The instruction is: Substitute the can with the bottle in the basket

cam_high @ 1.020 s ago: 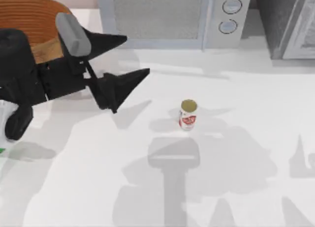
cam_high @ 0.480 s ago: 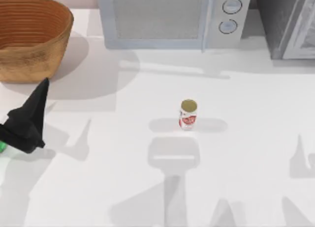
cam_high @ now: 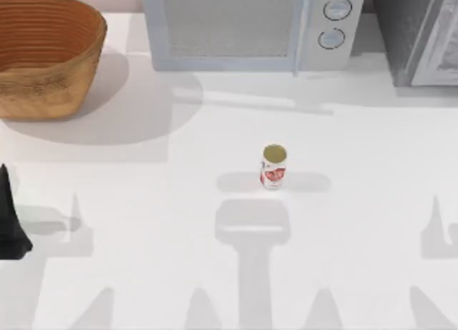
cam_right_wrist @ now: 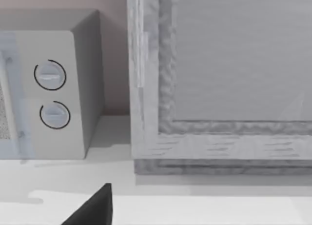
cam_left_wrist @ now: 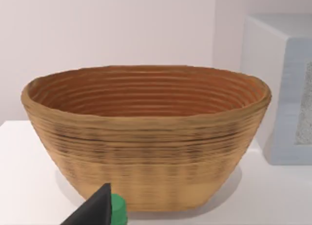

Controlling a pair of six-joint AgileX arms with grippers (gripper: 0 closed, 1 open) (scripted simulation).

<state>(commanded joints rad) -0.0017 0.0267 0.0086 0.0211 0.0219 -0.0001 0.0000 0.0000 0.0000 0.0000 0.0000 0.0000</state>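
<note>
Top view: the can point(cam_high: 273, 167) stands upright on bare table point(cam_high: 143, 273) near the middle, well apart from the basket point(cam_high: 44, 54), which sits at the far left corner beside the microwave point(cam_high: 250, 26). No can shows inside the basket in the left wrist view, so you may judge the removal half done and the bottle half still to do.

Left hand point(cam_high: 10, 222): at the table's left edge, seen as a dark finger tip. In the left wrist view one dark finger point(cam_left_wrist: 92, 211) lies touching a green cap, probably the bottle point(cam_left_wrist: 118, 211), with the basket's wall just behind it. You cannot tell whether this hand is spread or pinching the bottle.

Key relation: the bottle lies at the left hand, and the basket lies beyond it, farther back on the same side. The left arm is plainly the nearer one. The bottle's long axis is mostly hidden; the cap suggests it stands upright.

Right hand point(cam_right_wrist: 95, 208): parked, facing the microwave and a grey cabinet point(cam_right_wrist: 219, 78); its state cannot be told either.
</note>
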